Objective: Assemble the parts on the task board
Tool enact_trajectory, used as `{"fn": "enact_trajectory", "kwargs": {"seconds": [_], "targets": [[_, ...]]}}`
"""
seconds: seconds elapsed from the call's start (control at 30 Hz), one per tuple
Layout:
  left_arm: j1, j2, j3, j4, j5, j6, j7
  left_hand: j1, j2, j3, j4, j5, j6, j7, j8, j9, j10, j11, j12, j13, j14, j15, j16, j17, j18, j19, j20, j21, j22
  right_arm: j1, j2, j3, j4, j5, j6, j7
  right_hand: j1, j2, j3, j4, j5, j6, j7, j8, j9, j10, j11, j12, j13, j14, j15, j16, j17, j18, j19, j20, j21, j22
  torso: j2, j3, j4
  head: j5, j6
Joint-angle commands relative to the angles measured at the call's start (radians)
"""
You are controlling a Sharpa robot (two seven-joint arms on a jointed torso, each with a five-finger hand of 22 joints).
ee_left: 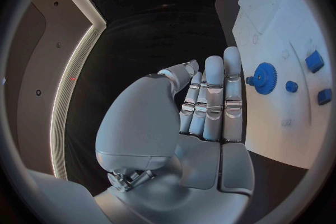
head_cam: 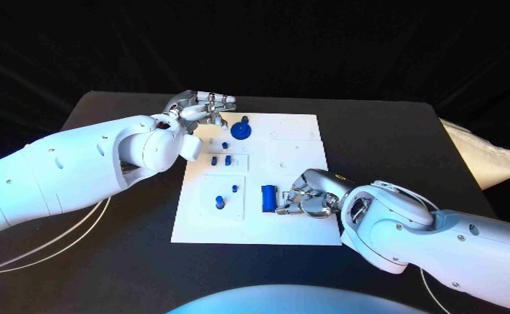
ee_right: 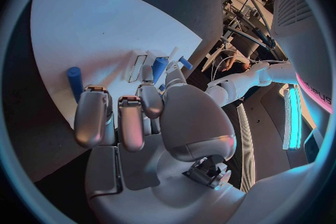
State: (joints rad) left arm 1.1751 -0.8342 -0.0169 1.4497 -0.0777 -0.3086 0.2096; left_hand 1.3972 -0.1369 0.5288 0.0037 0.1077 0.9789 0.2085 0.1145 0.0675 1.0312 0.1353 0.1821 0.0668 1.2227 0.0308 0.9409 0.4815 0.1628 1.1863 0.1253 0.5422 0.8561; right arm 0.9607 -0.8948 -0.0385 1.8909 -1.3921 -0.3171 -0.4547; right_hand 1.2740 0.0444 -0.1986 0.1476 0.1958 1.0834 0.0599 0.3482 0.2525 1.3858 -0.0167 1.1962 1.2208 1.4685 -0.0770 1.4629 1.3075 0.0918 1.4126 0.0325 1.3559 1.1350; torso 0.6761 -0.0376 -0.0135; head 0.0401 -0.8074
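Right hand [head_cam: 308, 197] at near right edge of task board [head_cam: 292, 155], beside a blue cylinder; left hand [head_cam: 202, 110] at far left corner.

Right hand's fingers are curled in near the blue cylinder [head_cam: 269, 197], which lies on its side; they do not grip it. Left hand hovers over the board's far left corner, fingers straight and laid together, nothing in them, the blue gear [head_cam: 241, 131] just beside the fingertips [ee_left: 232, 56]. Small blue pegs [head_cam: 220, 159] stand mid-board toward the left edge, two more blue pegs [head_cam: 221, 201] nearer, by the near left corner. Board's right half toward the far edge lies bare white. Black surface [head_cam: 382, 137] runs open along the board's right edge and past the far edge.
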Motion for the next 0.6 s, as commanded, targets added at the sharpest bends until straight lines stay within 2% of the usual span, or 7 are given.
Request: {"fn": "enact_trajectory", "kwargs": {"seconds": [0.03, 0.17, 0.27, 0.4, 0.47, 0.53, 0.6], "targets": [[0.0, 0.0, 0.001, 0.002, -0.003, 0.016, 0.003, -0.01, 0.003, -0.003, -0.002, 0.003, -0.008, 0.002, 0.003, 0.001, -0.007, -0.001, 0.005, -0.001, -0.001, 0.003, 0.003, -0.001, 0.019, -0.006, 0.001, -0.006, 0.001, -0.001, 0.0, 0.0, 0.005, 0.002, -0.009, 0.036, -0.01, 0.003, -0.006, -0.002, 0.005, 0.0, -0.001, 0.005, 0.002, 0.005, 0.0, 0.001, 0.003, 0.071, -0.006, 0.0, 0.095, -0.008, 0.001, -0.006, 0.004, 0.0, 0.0, -0.0002, 0.0007, 0.0, 0.0], [0.0, 0.0, 0.001, 0.002, -0.003, 0.017, 0.003, -0.01, 0.003, -0.003, -0.002, 0.003, -0.008, 0.002, 0.003, 0.001, -0.007, -0.001, 0.005, -0.001, -0.001, 0.003, 0.003, -0.001, 0.019, -0.006, 0.001, -0.006, 0.001, -0.001, -0.001, 0.0, 0.006, 0.004, -0.021, 0.041, -0.014, 0.009, -0.007, 0.003, 0.011, 0.0, -0.002, 0.005, 0.003, 0.005, 0.0, 0.0, 0.003, 0.071, -0.006, 0.0, 0.095, -0.008, 0.001, -0.006, 0.004, 0.0, 0.0, 0.0, 0.0013, -0.002, 0.0], [0.0, 0.0, 0.001, 0.002, -0.003, 0.016, 0.003, -0.01, 0.003, -0.003, -0.002, 0.003, -0.008, 0.002, 0.003, 0.001, -0.007, -0.001, 0.005, -0.001, -0.001, 0.003, 0.003, -0.001, 0.019, -0.006, 0.001, -0.006, 0.001, -0.001, -0.007, 0.001, 0.008, 0.004, -0.029, 0.042, -0.013, 0.014, -0.006, 0.005, 0.017, 0.0, -0.002, 0.006, 0.004, 0.006, -0.001, 0.001, 0.004, 0.071, -0.006, 0.0, 0.095, -0.008, 0.001, -0.006, 0.004, 0.001, 0.0, 0.0002, 0.0004, 0.001, -0.002], [0.0, -0.001, 0.001, 0.003, -0.003, 0.016, 0.004, -0.01, 0.003, -0.003, -0.002, 0.003, -0.008, 0.002, 0.003, 0.001, -0.007, -0.001, 0.005, -0.001, -0.001, 0.003, 0.003, -0.001, 0.019, -0.006, 0.001, -0.006, 0.001, 0.002, -0.03, 0.003, 0.015, 0.01, -0.05, 0.044, 0.009, 0.027, 0.004, -0.004, 0.025, -0.008, -0.002, 0.001, 0.005, 0.001, -0.002, -0.009, -0.002, 0.07, -0.007, -0.002, 0.093, -0.008, 0.001, -0.007, 0.003, -0.001, 0.0, -0.0001, 0.0005, -0.001, 0.0], [0.0, -0.002, 0.001, 0.004, -0.003, 0.015, 0.005, -0.01, 0.003, -0.003, -0.002, 0.003, -0.008, 0.002, 0.003, 0.001, -0.007, -0.001, 0.005, -0.001, -0.001, 0.003, 0.003, -0.001, 0.019, -0.006, 0.001, -0.006, 0.001, 0.008, -0.049, 0.003, 0.019, 0.024, -0.059, 0.051, 0.031, 0.032, 0.013, -0.016, 0.032, -0.039, 0.007, -0.018, -0.002, -0.005, 0.004, -0.02, -0.01, 0.07, -0.005, -0.004, 0.09, -0.008, 0.0, -0.006, 0.002, -0.002, 0.0, -0.0003, 0.0, -0.002, 0.0], [0.0, -0.004, 0.001, 0.005, -0.003, 0.013, 0.007, -0.01, 0.003, -0.003, -0.002, 0.003, -0.008, 0.002, 0.003, 0.001, -0.007, -0.001, 0.005, -0.001, -0.001, 0.003, 0.003, -0.001, 0.019, -0.006, 0.001, -0.006, 0.001, 0.018, -0.076, 0.004, 0.023, 0.036, -0.063, 0.058, 0.06, 0.04, 0.028, -0.031, 0.032, -0.078, 0.024, -0.049, -0.013, -0.015, 0.017, -0.037, -0.022, 0.069, 0.004, -0.006, 0.089, -0.008, -0.001, -0.002, 0.002, -0.002, 0.0, -0.0007, 0.0002, -0.007, 0.0], [0.0, -0.006, 0.001, 0.007, -0.003, 0.011, 0.008, -0.01, 0.003, -0.003, -0.002, 0.003, -0.008, 0.002, 0.003, 0.001, -0.007, -0.001, 0.005, -0.001, -0.001, 0.003, 0.003, -0.001, 0.019, -0.006, 0.001, -0.006, 0.001, 0.031, -0.106, 0.004, 0.027, 0.037, -0.06, 0.062, 0.08, 0.045, 0.04, -0.043, 0.034, -0.087, 0.031, -0.064, -0.018, -0.025, 0.023, -0.053, -0.033, 0.069, 0.01, -0.007, 0.088, -0.008, -0.002, 0.004, 0.001, -0.003, 0.0, -0.0011, -0.0015, -0.01, 0.0]]}}
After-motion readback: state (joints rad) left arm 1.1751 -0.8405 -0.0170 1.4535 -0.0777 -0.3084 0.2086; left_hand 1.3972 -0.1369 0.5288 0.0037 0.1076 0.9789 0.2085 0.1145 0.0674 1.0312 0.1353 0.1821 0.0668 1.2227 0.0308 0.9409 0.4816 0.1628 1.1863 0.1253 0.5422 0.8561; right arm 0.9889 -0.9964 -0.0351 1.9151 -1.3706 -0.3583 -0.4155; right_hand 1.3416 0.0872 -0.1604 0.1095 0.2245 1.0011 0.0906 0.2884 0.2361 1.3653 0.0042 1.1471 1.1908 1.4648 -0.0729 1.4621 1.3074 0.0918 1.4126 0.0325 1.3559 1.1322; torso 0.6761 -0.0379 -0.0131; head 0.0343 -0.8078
